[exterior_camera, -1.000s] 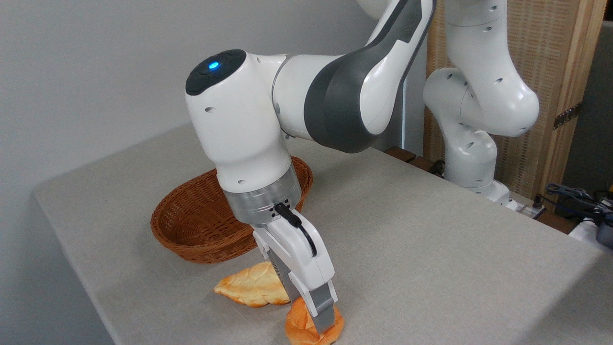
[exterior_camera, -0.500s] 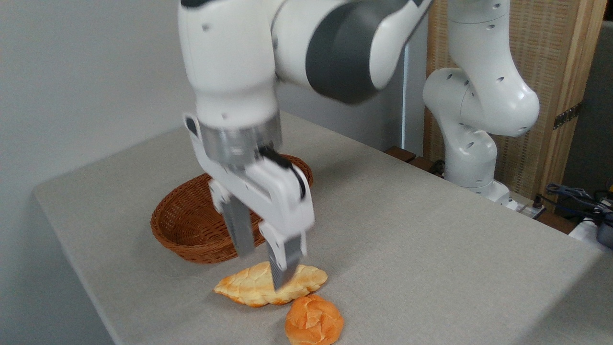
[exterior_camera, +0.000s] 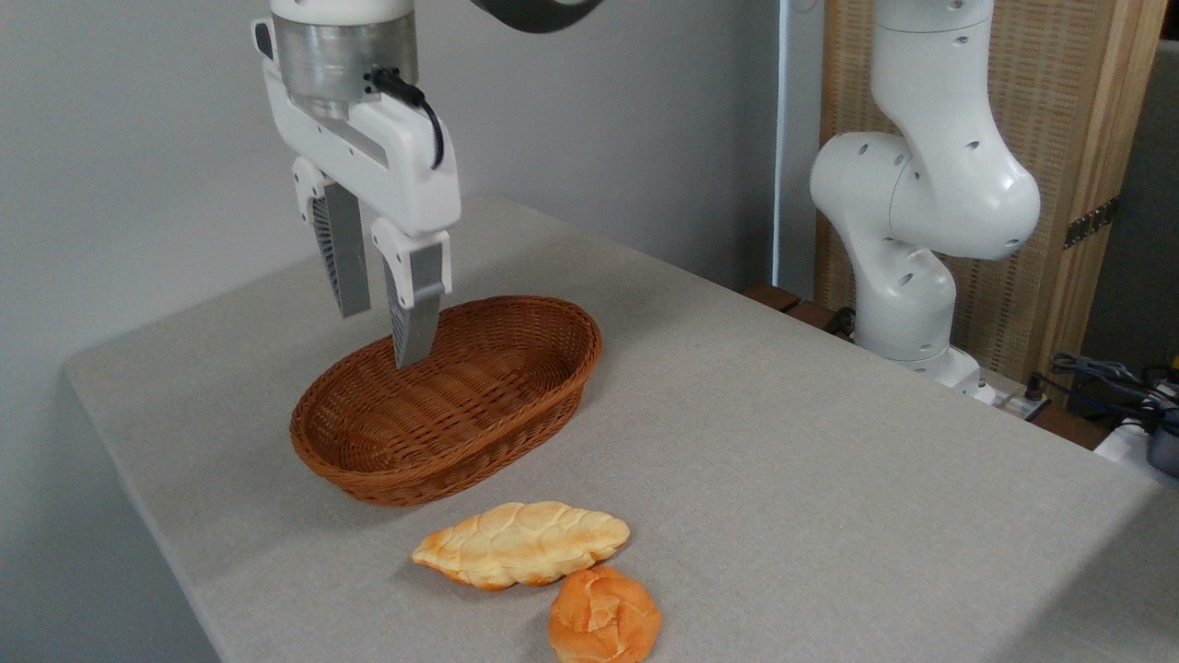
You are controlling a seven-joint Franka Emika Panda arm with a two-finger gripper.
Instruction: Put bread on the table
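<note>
Hanging high at the upper left, the gripper points its two grey fingers straight down, spread apart with clear air between them and nothing held. Their tips sit above the far left rim of the basket, though from this angle it is hard to say whether they are directly over it or a little behind. The basket, a brown wicker oval, rests on the bench with its long axis running from lower left to upper right, and its inside looks bare. In front of it, near the bench's front edge, lies the loaf, pale yellow and braided, stretched out left to right. Just beside the loaf's right end, and a touch nearer the camera, sits the bread, a round orange-brown bun with a knotted top, resting on the grey bench cover well apart from the fingers. The two pieces appear to touch or almost touch. At the right, the arm's white base stands beyond the bench's far edge.
</note>
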